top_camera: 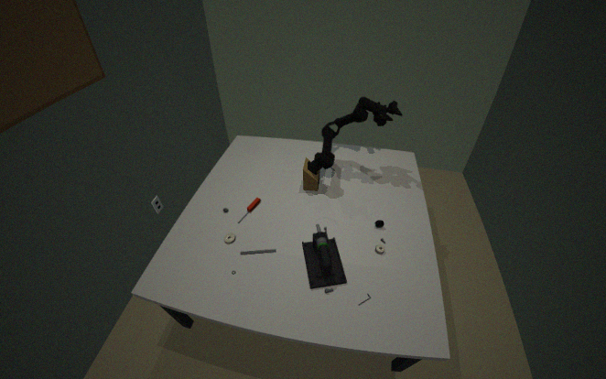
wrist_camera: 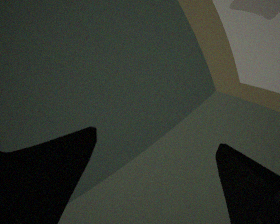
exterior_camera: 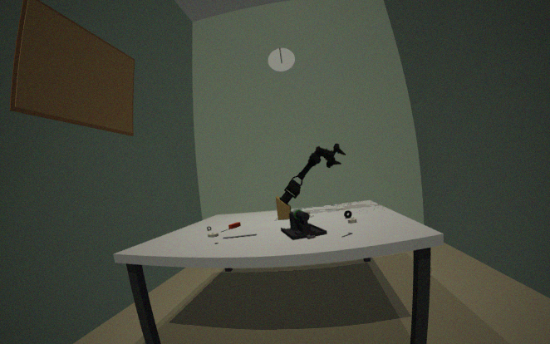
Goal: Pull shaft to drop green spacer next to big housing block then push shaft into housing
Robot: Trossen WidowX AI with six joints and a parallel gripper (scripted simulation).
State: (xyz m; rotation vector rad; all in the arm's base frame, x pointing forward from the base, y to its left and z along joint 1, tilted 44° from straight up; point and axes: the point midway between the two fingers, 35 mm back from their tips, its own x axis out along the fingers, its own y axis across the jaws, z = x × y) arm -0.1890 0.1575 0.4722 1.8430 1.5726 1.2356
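Note:
A dark fixture stands on a black base plate [top_camera: 314, 278] [exterior_camera: 291, 233] in the top and exterior views. A green spacer [top_camera: 322, 244] [exterior_camera: 297, 211] shows as a thin green band near its robot-side end, beside a grey part [top_camera: 321, 240]. The large dark body [top_camera: 325, 260] [exterior_camera: 303, 218] extends toward the camera. The shaft and the other spacers cannot be told apart clearly. My gripper [top_camera: 395, 116] [exterior_camera: 342, 158] [wrist_camera: 159, 143] is open and empty, high above the table's back right, far from the fixture. The wrist view shows only walls, floor and a table corner beyond the fingers.
The white table [top_camera: 286, 306] [exterior_camera: 174, 252] carries a red screwdriver [top_camera: 254, 204] [exterior_camera: 234, 225] and a grey bar [top_camera: 258, 252] [exterior_camera: 240, 236] left of the fixture. Cream rings [top_camera: 230, 238] lie left and right. A black ring [exterior_camera: 348, 213] and a hex key [top_camera: 364, 298] are right of it.

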